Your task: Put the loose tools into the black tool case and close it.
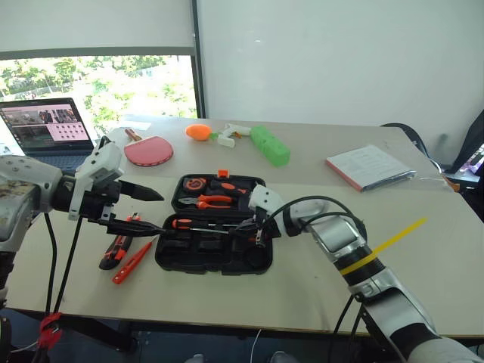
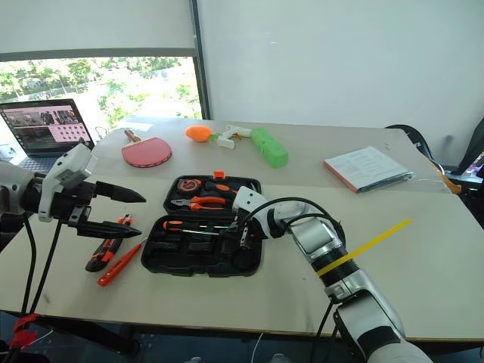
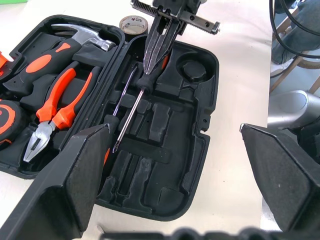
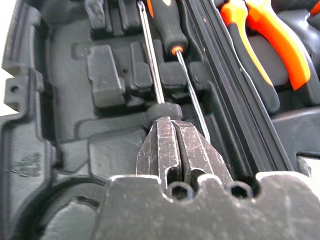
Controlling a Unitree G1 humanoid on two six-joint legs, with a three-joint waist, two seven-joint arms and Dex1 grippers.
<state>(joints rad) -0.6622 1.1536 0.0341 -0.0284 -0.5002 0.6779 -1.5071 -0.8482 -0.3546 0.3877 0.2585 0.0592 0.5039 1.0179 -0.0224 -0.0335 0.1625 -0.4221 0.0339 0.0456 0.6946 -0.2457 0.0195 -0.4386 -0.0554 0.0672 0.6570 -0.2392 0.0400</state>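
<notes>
The black tool case [image 1: 163, 259] lies open in the middle of the table. Two screwdrivers [image 3: 126, 122] lie side by side in its near half. My right gripper [image 4: 170, 122] is shut, its tips down on the black handle of one screwdriver [image 3: 148, 82]. Left of the case hovers my left gripper [image 1: 160, 212], open and holding nothing. Below it on the table lie a black-orange utility knife [image 1: 117, 249] and a slim orange-red tool [image 1: 134, 261]. A small tape roll [image 3: 132, 22] sits just outside the case, by the right gripper.
The case's far half holds orange-handled pliers [image 1: 208, 202], a hammer [image 3: 75, 37] and a tape measure [image 1: 198, 184]. Behind it lie a red paddle [image 1: 148, 151], a green block [image 1: 270, 145] and an orange object [image 1: 198, 131]. A laptop [image 1: 45, 128] stands far left, papers [image 1: 370, 166] far right.
</notes>
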